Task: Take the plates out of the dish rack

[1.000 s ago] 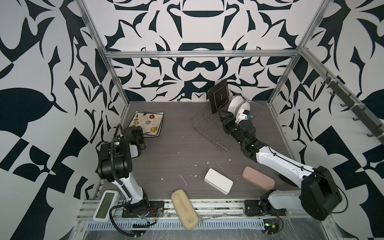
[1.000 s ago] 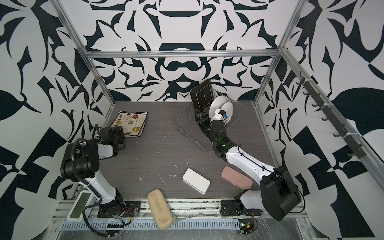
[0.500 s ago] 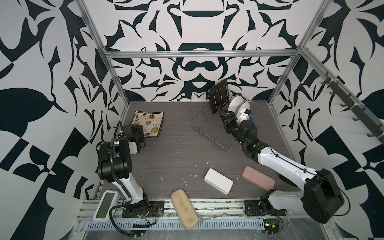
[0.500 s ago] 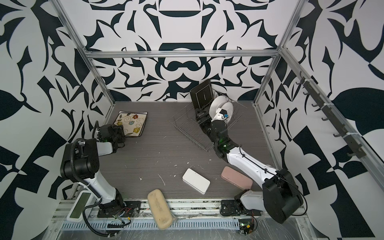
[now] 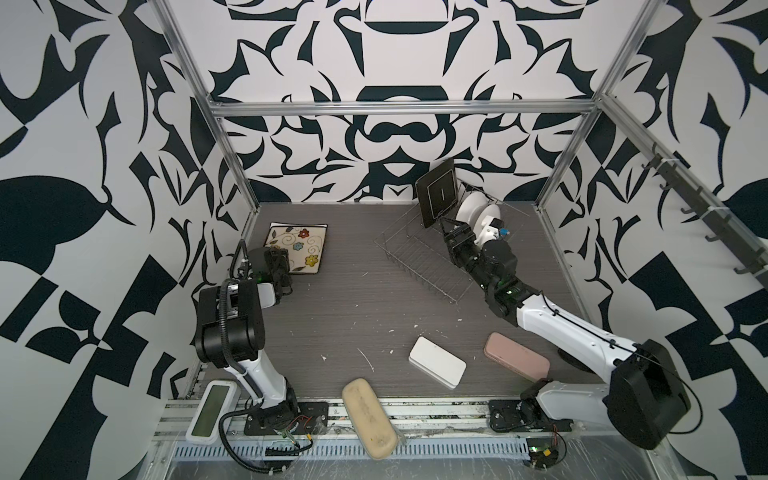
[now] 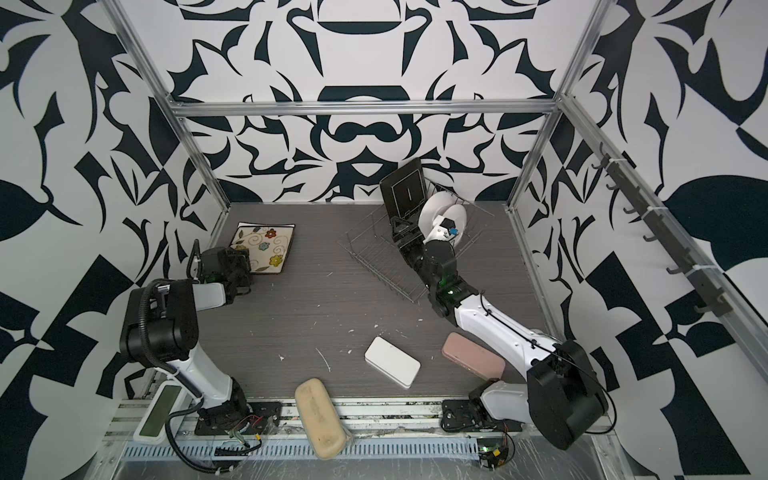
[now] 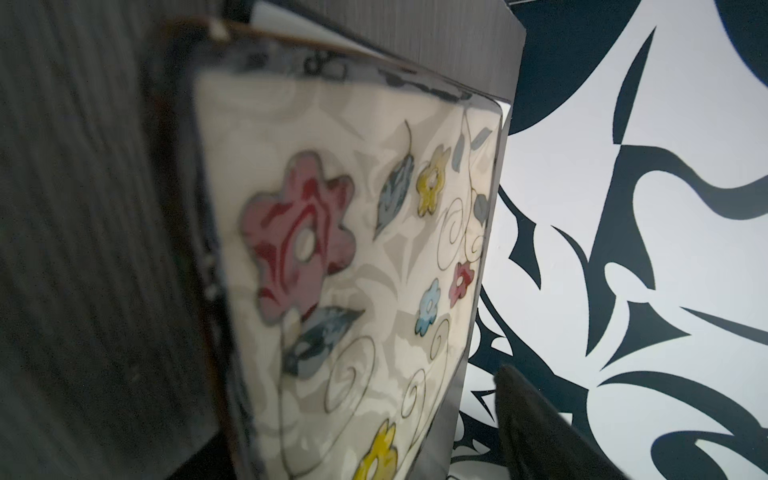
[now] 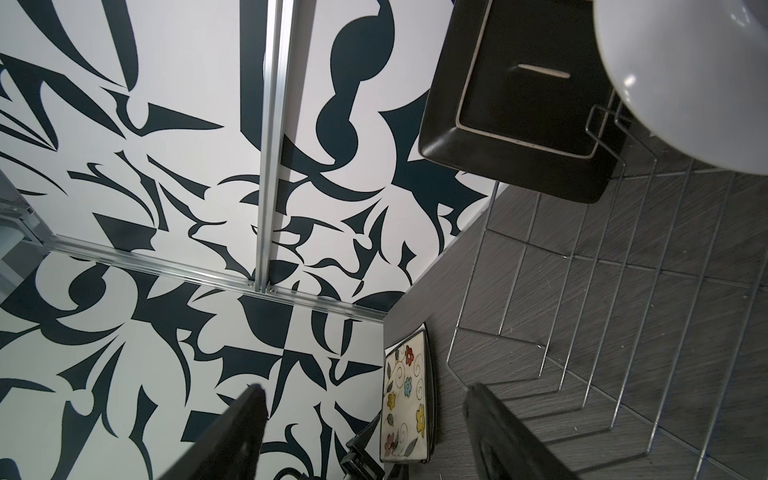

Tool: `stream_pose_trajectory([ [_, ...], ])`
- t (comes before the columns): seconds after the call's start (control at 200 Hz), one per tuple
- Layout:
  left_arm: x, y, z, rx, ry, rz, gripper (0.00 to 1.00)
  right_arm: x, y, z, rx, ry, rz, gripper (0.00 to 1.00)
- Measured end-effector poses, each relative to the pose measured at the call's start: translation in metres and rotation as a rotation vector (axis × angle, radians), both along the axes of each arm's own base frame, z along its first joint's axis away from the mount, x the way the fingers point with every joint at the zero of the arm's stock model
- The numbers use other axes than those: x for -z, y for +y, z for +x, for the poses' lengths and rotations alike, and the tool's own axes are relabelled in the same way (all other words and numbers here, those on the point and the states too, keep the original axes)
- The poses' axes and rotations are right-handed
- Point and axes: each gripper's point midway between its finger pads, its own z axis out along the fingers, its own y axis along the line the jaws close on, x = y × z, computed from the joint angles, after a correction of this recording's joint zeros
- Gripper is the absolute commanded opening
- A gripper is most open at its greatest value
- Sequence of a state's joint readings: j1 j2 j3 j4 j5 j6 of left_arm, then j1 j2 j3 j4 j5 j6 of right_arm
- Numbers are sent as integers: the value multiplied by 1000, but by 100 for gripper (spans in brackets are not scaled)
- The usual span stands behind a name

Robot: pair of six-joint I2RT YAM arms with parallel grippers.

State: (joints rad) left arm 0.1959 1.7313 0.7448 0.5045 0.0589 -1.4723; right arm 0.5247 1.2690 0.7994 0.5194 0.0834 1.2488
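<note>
1. The silver wire dish rack [image 5: 419, 266] stands toward the far right corner of the dark grey wood-grain counter [image 5: 353, 307]. Most of its prongs are bare.
2. At the rack's far end a large black square plate [image 5: 438, 197] stands on edge, nearly upright, with its face turned toward the counter's near left. Two white round plates [image 5: 471, 208] stand on edge just beside it, on the side toward the counter's right edge.
3. A cream square plate with painted flowers and a dark rim [image 5: 297, 251] lies flat near the counter's far left corner, out of the rack.
4. The right gripper [image 5: 456, 237] sits within the rack's outline, over bare prongs. Its jaws stand wide apart and hold nothing: in the right wrist view both fingers [image 8: 239, 432] show with only wall, counter and, far off, the flowered plate and left gripper between them.
5. The black square plate lies just beyond these jaws, toward the counter's far edge, with the white round plates off to one side. A grasp would probably need the jaws turned to straddle the thin rim across the plate's thickness, not its face.
6. The left gripper [image 5: 276, 266] is at the near edge of the flowered plate, well apart from the rack, so the right arm is much the nearer. Only part of each finger [image 7: 540, 424] shows in the left wrist view, so I cannot tell how wide its jaws are or whether they touch the rim.
</note>
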Motion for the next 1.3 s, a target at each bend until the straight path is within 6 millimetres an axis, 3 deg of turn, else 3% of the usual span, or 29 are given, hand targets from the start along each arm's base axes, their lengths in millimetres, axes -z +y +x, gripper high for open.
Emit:
stream_pose_trajectory([
  [0.875,-5,1,4,2,82,-14,99,2,-2,0,11,7,-5,79],
  [1.3,-2,-3,16,26,81,-35,99,2,-3,1,18,7,-5,79],
])
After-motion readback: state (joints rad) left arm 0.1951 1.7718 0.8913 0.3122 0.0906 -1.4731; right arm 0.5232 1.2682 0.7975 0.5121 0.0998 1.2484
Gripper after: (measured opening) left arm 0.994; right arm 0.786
